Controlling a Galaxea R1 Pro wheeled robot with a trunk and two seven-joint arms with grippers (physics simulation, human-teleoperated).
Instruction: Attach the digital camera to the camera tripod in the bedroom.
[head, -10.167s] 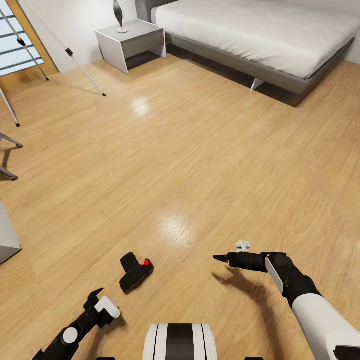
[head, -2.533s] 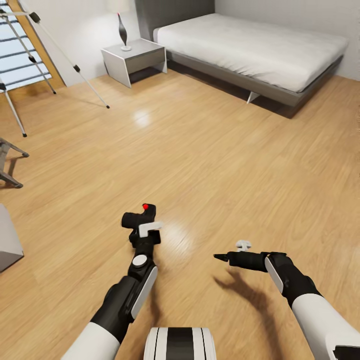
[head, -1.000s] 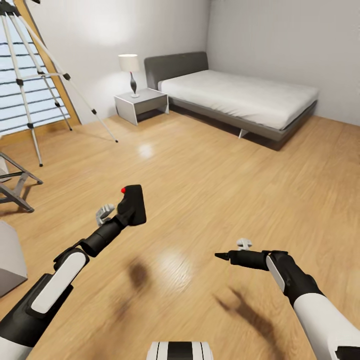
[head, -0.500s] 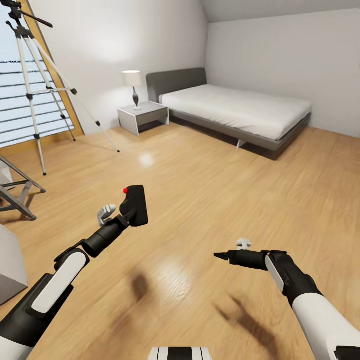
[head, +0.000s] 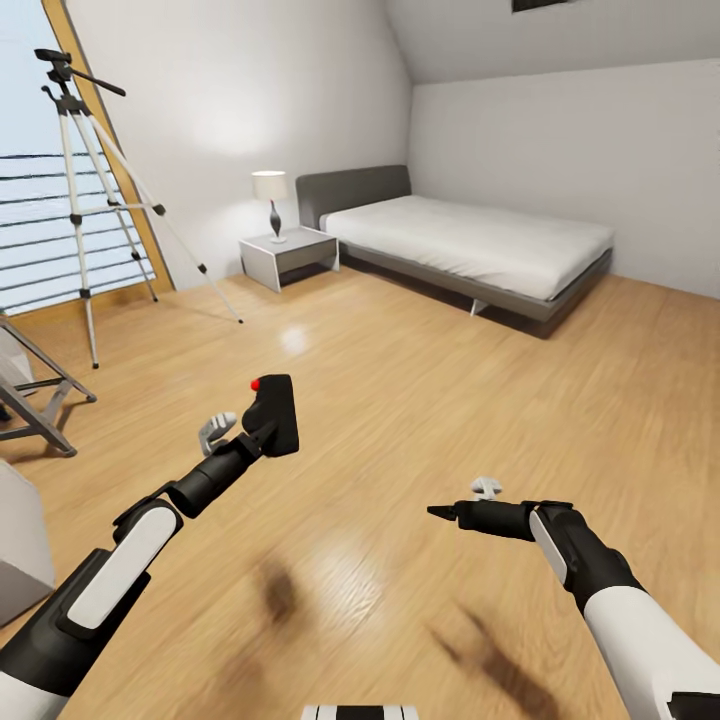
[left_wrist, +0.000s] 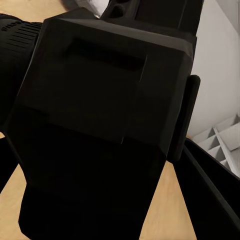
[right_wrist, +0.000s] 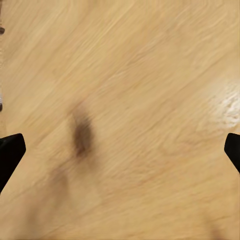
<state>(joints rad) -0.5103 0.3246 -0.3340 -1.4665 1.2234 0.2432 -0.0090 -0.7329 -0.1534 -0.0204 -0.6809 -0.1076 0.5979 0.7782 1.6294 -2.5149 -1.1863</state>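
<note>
Fingers of the left gripper (head: 252, 432) clamp the digital camera (head: 274, 413) above the floor (head: 420, 400), red button up. Well beyond those fingers, by the window (head: 40, 230), stands the camera tripod (head: 85, 190). Right gripper's (head: 440, 514) fingers are spread wide, empty. Judged risk: the camera's small purchase may slip during travel, or an arm could knock the thin legs.

No legible text in any view.
The digital camera (left_wrist: 100, 125) carries faint pale marks near the edge of its lens barrel in the left wrist view, too small and dark to read. No label, brand, number or sign can be read on any other surface.
</note>
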